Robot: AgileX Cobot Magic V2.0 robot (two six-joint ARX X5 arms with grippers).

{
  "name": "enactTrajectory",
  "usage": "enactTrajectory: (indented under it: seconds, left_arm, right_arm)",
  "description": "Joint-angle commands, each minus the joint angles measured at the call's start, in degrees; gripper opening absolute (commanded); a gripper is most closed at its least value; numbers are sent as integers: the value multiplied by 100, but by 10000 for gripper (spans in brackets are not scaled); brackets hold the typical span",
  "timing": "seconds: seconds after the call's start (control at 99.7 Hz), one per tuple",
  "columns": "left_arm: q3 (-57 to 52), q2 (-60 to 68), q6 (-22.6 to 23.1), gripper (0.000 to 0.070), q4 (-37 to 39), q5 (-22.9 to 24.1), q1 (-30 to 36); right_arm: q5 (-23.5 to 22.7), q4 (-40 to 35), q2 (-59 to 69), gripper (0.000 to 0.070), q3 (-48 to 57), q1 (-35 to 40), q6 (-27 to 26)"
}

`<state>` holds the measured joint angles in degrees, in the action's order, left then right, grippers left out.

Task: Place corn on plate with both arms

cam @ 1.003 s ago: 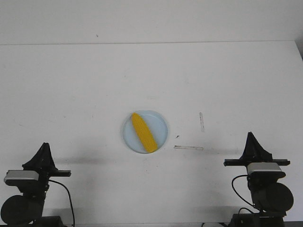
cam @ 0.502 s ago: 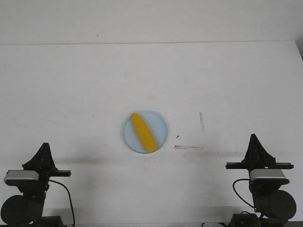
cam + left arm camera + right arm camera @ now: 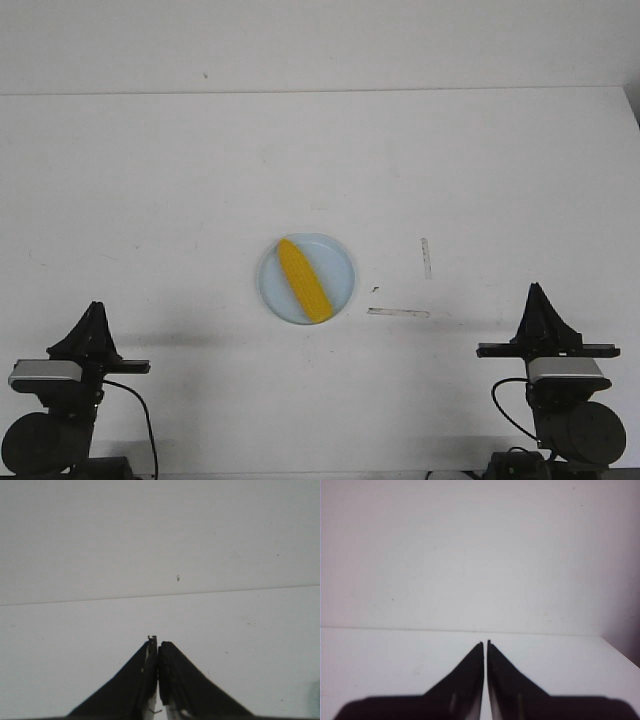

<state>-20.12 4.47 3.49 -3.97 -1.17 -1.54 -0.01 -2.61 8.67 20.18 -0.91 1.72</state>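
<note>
left pincer (image 3: 93, 310): pinched together, nothing in it; wrist view shows fingertips (image 3: 152, 652) meeting over bare counter. Parked at near left edge, same spot as a second ago.
right pincer (image 3: 540, 295): also pressed together, empty; fingertips (image 3: 480, 652) meet in wrist view. Rose slightly over the last second, no shift in the last half second.
corn (image 3: 304, 280): lying flat on plate, diagonal, one end toward far-left, other toward near-right, fully inside rim. Hasn't budged.
plate (image 3: 342, 255): centre of counter, between the arms, well apart from both pincers.
counter (image 3: 180, 180): white, two short tape strips (image 3: 398, 312) just right of plate.
what changed: only right arm rising slightly, now settled.
meaning: corn is on the plate, both arms look withdrawn to rest, so I'd judge the task done, nothing left to grasp.
count: corn 1, plate 1, arms 2, pincers 2, tape strips 2.
</note>
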Motion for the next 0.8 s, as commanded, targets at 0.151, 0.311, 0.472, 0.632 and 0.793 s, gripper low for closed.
enactTrajectory:
  seconds: [0.151,0.311,0.472,0.632,0.793]
  left_arm:
    - [-35,-48,33,1,66,105,7]
    - [98,-59,-181,1,118,111,96]
    - [540,-66,-417,0,483,92,107]
    - [1165,-101,-446,0,1246,94,107]
    - [1552,-195,-608,1,1379,94,107]
  right_arm:
    - [2,46,-4,15,37,-2,-37]
    - [0,46,-4,15,37,-2,-37]
    - [0,46,-4,15,37,-2,-37]
    - [0,46,-4,15,37,-2,-39]
    - [0,46,-4,15,37,-2,-37]
